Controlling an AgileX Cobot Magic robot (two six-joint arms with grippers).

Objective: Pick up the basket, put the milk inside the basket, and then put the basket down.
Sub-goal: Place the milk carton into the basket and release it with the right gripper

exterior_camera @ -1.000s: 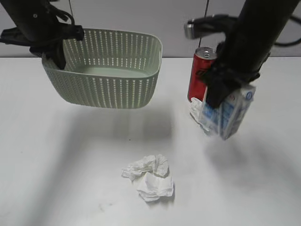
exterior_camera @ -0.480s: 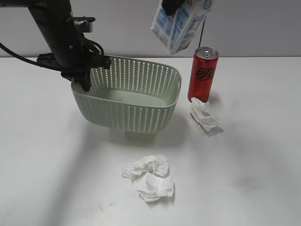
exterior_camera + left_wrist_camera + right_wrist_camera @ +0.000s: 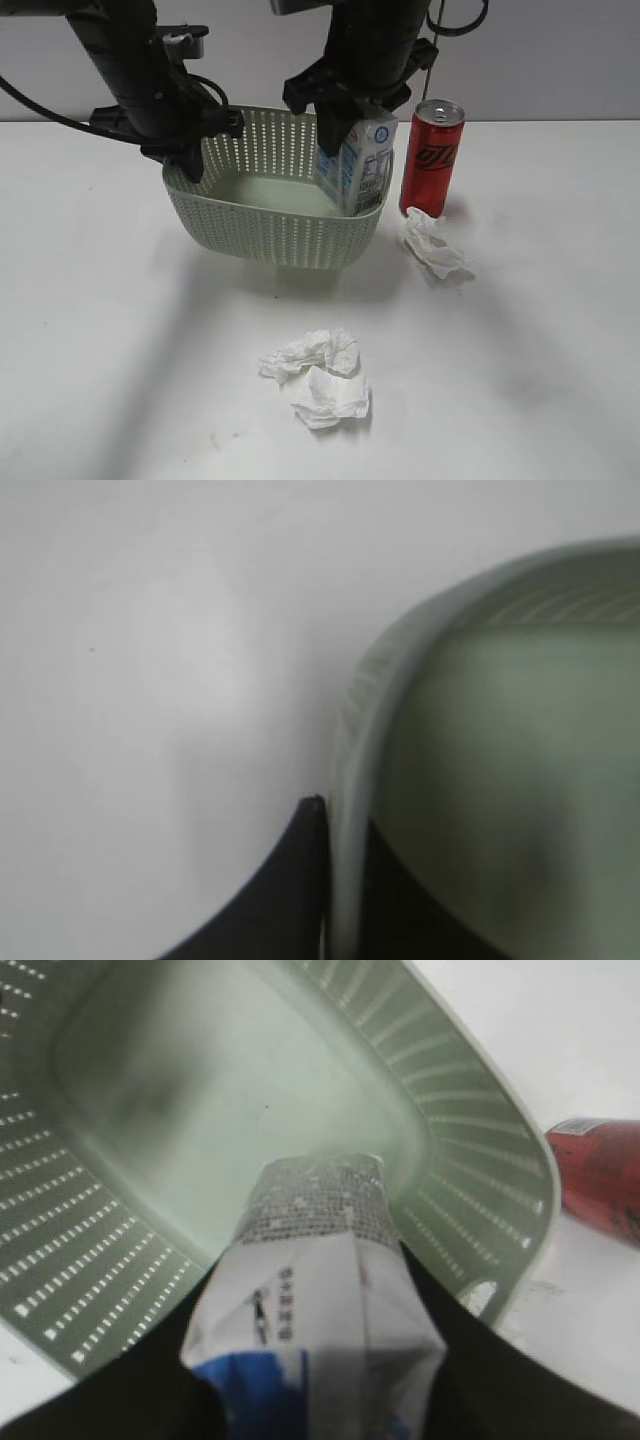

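Observation:
The pale green basket (image 3: 270, 235) hangs a little above the white table, tilted. My left gripper (image 3: 185, 160) is shut on its left rim; the left wrist view shows both jaws (image 3: 340, 880) clamping the basket wall (image 3: 480, 730). My right gripper (image 3: 345, 115) is shut on the milk (image 3: 358, 170), a white-and-blue carton, and holds it upright inside the basket at its right end. In the right wrist view the milk (image 3: 320, 1290) sits between the jaws (image 3: 315, 1360) over the basket floor (image 3: 200, 1130).
A red drink can (image 3: 432, 155) stands just right of the basket; it also shows in the right wrist view (image 3: 600, 1175). Crumpled tissue (image 3: 435, 250) lies in front of the can. More tissues (image 3: 318, 378) lie front centre on the table.
My right gripper lifted the milk from beside the can, carried it left over the basket and lowered it inside. My left gripper moved the basket right and lower.

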